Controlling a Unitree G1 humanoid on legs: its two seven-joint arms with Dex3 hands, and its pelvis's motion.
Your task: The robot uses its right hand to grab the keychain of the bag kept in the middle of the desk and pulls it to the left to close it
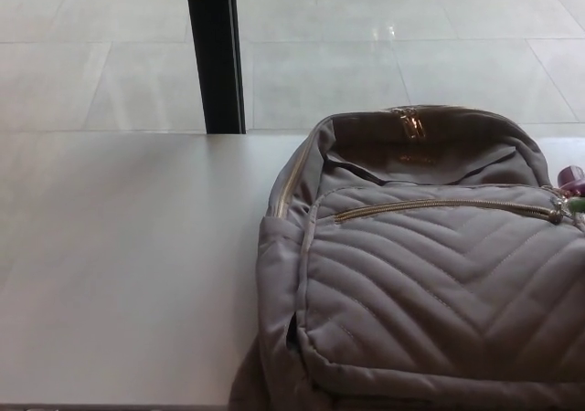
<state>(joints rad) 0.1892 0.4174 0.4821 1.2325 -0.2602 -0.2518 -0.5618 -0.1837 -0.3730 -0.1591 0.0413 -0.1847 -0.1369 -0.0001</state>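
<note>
Currently, a grey bag (pixel 430 274) lies lower right on the table (pixel 128 265). Its keychain (pixel 572 188), half cropped at the right edge, risks a missed grab. Neither hand shows.

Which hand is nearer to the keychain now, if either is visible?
Cannot tell: neither hand is in view. The keychain sits at the right side of the bag, at the picture's right edge.

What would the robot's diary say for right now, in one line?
hands: neither in view | backpack: on desk, right side | keychain: at bag's right edge, cannot tell if held | zip pull: right end
</note>
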